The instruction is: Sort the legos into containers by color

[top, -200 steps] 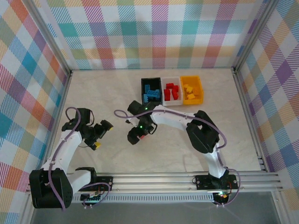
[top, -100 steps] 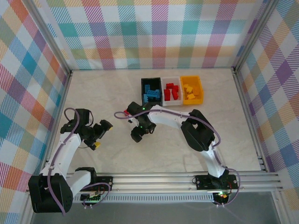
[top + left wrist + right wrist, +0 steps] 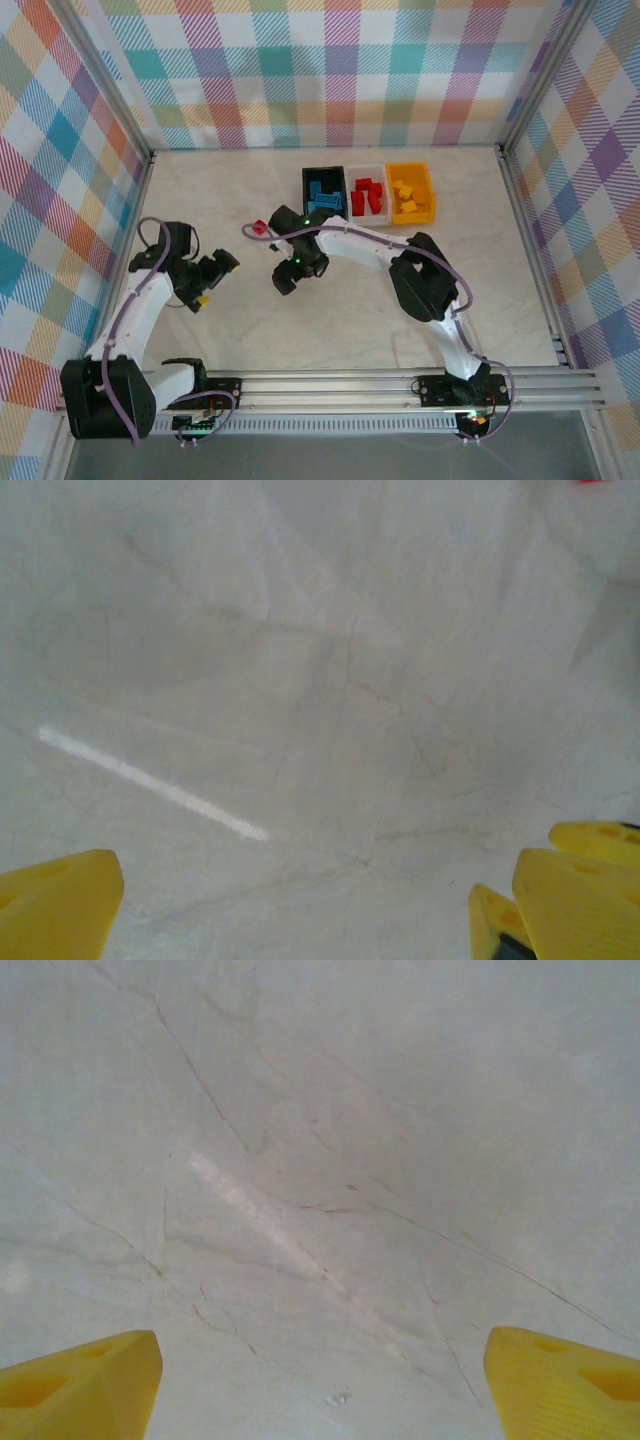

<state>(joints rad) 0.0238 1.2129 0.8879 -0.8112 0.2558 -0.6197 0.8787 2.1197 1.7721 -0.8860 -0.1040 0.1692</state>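
Top external view: 3 containers sit in a touching row at 12 o'clock of the table (image 3: pixel 420 330). The black bin (image 3: pixel 307 195) holds blue legos (image 3: pixel 325 201), the white bin (image 3: pixel 367 169) holds red legos (image 3: pixel 368 195), and the orange-yellow bin (image 3: pixel 430 190) holds yellow legos (image 3: pixel 407 198). 1 loose red lego (image 3: pixel 260 228) lies on the table at 10 o'clock from the right gripper (image 3: pixel 285 283) (image 3: pixel 320 1380), apart from it. Right fingers stand wide, nothing between them (bare tabletop beneath). Left gripper (image 3: pixel 212 285) (image 3: pixel 310 900), at 9 o'clock of the table: fingers wide, empty.
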